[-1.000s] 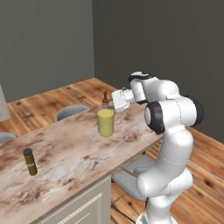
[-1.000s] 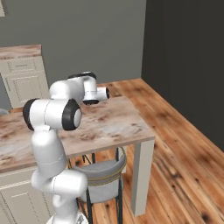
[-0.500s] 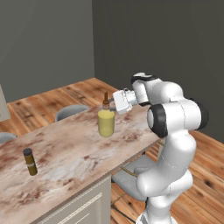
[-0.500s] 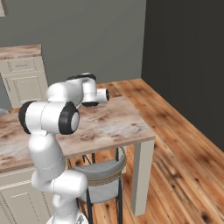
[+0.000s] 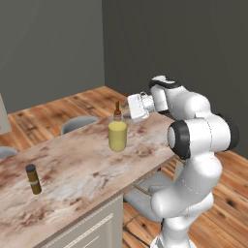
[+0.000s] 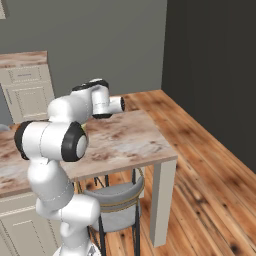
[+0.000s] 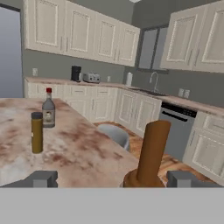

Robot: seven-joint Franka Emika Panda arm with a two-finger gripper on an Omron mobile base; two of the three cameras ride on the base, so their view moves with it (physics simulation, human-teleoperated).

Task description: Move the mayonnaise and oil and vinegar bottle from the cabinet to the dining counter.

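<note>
On dining counter (image 5: 82, 164), oil and vinegar bottle (image 5: 117, 134) stopper between spread fingers (image 7: 43, 178)

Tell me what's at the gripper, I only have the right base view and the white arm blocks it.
Observer: A wide yellow-olive bottle with a brown stopper stands upright on the brown-beige marbled dining counter, right by the gripper.
Operator: Is the gripper closed on it?
Observer: No. In the hand view the stopper rises between the fingertips, which stand wide apart.
Operator: Anything else on that counter?
Observer: A thin brownish bottle stands upright far along it, apart from the yellow-olive one.
</note>
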